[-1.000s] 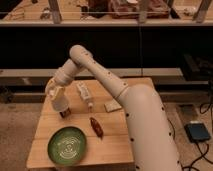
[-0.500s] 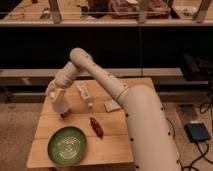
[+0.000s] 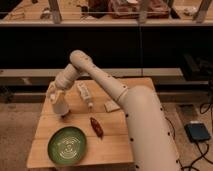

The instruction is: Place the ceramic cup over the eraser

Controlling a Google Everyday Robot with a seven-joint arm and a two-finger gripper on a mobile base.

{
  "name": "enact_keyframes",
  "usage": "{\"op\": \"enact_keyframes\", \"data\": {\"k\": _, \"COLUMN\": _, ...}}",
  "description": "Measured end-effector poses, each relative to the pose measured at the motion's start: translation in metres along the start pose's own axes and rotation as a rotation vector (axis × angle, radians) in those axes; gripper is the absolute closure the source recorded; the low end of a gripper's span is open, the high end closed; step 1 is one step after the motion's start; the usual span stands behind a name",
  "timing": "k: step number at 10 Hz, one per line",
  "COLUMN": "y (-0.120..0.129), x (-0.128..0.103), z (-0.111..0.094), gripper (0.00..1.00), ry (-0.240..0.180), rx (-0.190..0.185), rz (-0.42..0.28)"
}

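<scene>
Gripper (image 3: 54,93) grips the ceramic cup (image 3: 59,103), I judge, raised behind the green plate (image 3: 67,145); eraser hidden, so release remains.

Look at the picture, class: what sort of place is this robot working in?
Probably a lab or workshop. A small wooden table stands before dark shelving with clutter on top. The hand hangs over the table's left side, at the ceramic cup.

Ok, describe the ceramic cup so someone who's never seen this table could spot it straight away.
Start at the wooden table and go to its far-left part, above the green plate. There the gripper hangs over the ceramic cup: plain, off-white, tapered, without a handle, unlike the slim white bottle lying to its right.
</scene>
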Motion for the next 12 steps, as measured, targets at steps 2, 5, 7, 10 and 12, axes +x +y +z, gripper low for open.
{"op": "enact_keyframes", "data": {"k": 2, "y": 0.001, "x": 0.001, "z": 0.002, "gripper": 0.88, "ry": -0.002, "rx": -0.003, "rz": 0.001}}
{"op": "enact_keyframes", "data": {"k": 5, "y": 0.003, "x": 0.005, "z": 0.007, "gripper": 0.74, "ry": -0.003, "rx": -0.010, "rz": 0.003}}
{"op": "enact_keyframes", "data": {"k": 7, "y": 0.004, "x": 0.005, "z": 0.009, "gripper": 0.74, "ry": -0.004, "rx": -0.013, "rz": 0.005}}
{"op": "enact_keyframes", "data": {"k": 10, "y": 0.005, "x": 0.007, "z": 0.012, "gripper": 0.73, "ry": -0.007, "rx": -0.019, "rz": 0.007}}
{"op": "enact_keyframes", "data": {"k": 12, "y": 0.006, "x": 0.009, "z": 0.014, "gripper": 0.60, "ry": -0.009, "rx": -0.023, "rz": 0.010}}
